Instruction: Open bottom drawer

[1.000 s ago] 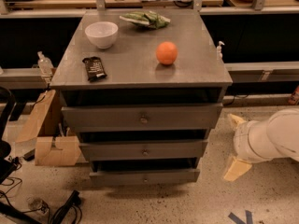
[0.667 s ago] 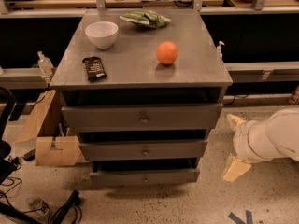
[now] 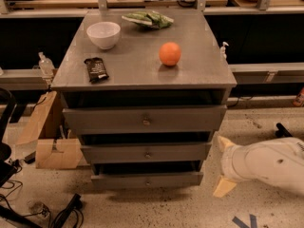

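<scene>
A grey metal desk [image 3: 142,65] stands in the middle of the camera view, with three drawer fronts stacked under its top; the bottom drawer [image 3: 118,180] is the lowest and slimmest of them, just above the speckled floor, with a small round knob [image 3: 146,183] at its centre and a dark gap along its upper edge; above it sit the middle drawer [image 3: 114,153] and the top drawer [image 3: 109,119], each with its own centre knob.

The tool [image 3: 217,166] is low at the right of the desk, at about the height of the two lower drawers; its two tan fingers [image 3: 223,187] are spread wide, one above the other, pointing left, with nothing between them; it is near the right end of the bottom drawer but apart from it, and well away from the knob; the white arm [image 3: 270,164] runs off to the right edge.

On the desk top are a white bowl [image 3: 103,33] at the back left, a green packet [image 3: 148,19] at the back edge, an orange [image 3: 169,53] to the right of centre and a dark wrapped bar [image 3: 96,69] near the front left; these stand well apart from one another.

A cardboard box [image 3: 53,148] rests on the floor beside the desk on the left.
</scene>
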Motion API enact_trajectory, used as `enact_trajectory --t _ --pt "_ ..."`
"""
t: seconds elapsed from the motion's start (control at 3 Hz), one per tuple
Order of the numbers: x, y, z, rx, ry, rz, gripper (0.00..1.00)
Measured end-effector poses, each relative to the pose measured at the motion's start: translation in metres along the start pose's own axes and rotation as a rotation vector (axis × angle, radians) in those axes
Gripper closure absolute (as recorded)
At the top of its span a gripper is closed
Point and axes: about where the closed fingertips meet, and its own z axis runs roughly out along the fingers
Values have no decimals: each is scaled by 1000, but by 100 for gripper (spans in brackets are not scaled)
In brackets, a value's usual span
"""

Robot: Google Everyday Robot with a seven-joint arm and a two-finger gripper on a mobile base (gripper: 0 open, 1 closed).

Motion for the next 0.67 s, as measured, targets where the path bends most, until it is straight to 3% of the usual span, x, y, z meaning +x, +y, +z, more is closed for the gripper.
enact_trajectory --t 0.67 --pt "26 36 96 25 -42 -41 0"
